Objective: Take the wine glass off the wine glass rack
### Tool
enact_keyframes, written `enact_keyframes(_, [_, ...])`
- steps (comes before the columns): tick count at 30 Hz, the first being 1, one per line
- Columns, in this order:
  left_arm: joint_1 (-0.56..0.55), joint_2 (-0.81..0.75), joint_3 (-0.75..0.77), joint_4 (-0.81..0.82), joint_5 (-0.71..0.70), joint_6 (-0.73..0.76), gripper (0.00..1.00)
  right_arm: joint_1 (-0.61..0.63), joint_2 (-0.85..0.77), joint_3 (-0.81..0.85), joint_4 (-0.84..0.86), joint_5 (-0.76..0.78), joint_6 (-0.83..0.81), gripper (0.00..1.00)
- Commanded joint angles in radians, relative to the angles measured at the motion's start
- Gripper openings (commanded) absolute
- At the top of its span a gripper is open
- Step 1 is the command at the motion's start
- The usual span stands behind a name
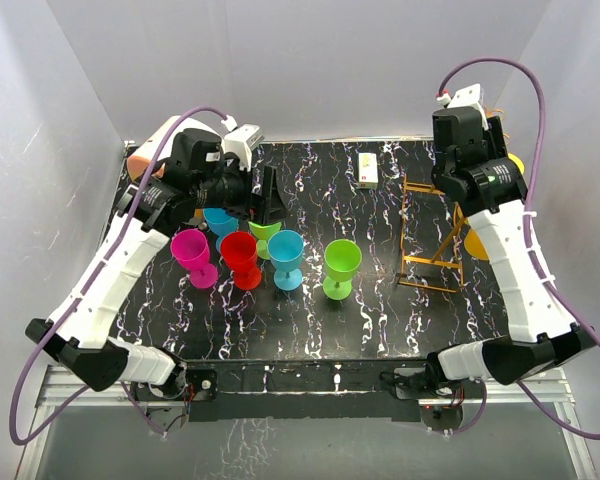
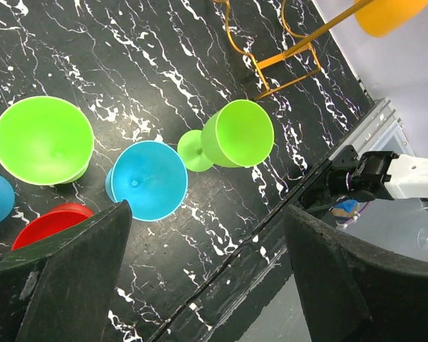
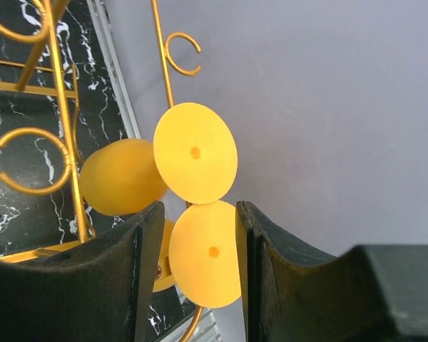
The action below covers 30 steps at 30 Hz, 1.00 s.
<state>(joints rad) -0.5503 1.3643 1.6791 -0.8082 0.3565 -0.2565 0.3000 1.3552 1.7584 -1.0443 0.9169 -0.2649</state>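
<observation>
Right fingers (image 3: pixel 121 278) flank the foot of a wine glass (image 3: pixel 205 255) on the wine glass rack (image 3: pixel 69 142) — grip unclear, another foot (image 3: pixel 195 152) just above. Left fingers (image 2: pixel 78 285) gape, empty.

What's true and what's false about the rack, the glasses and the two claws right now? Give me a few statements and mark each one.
1. The left claw is open with nothing between its fingers. True.
2. The wine glass rack stands on the left half of the table. False: it stands on the right half.
3. The right claw has a finger on either side of the foot of a yellow glass. True.
4. The pink glass hangs on the rack. False: it stands on the table, and the glasses at the rack are yellow.
5. A small box lies near the table's far edge. True.
</observation>
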Motion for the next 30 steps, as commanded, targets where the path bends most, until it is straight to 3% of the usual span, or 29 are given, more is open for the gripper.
enact_keyframes(1, [-0.020,-0.061,-0.002,0.004,-0.025,0.024,0.86,-0.045,0.014,-0.006,0.082,-0.013,-0.037,0.42])
enact_keyframes(22, [-0.068,-0.073,-0.010,-0.002,-0.083,0.045,0.90,-0.154,0.057,-0.100,0.184,-0.101,-0.076,0.40])
enact_keyframes(30, [-0.068,-0.068,-0.007,-0.003,-0.088,0.045,0.91,-0.159,0.082,-0.095,0.229,-0.104,-0.110,0.35])
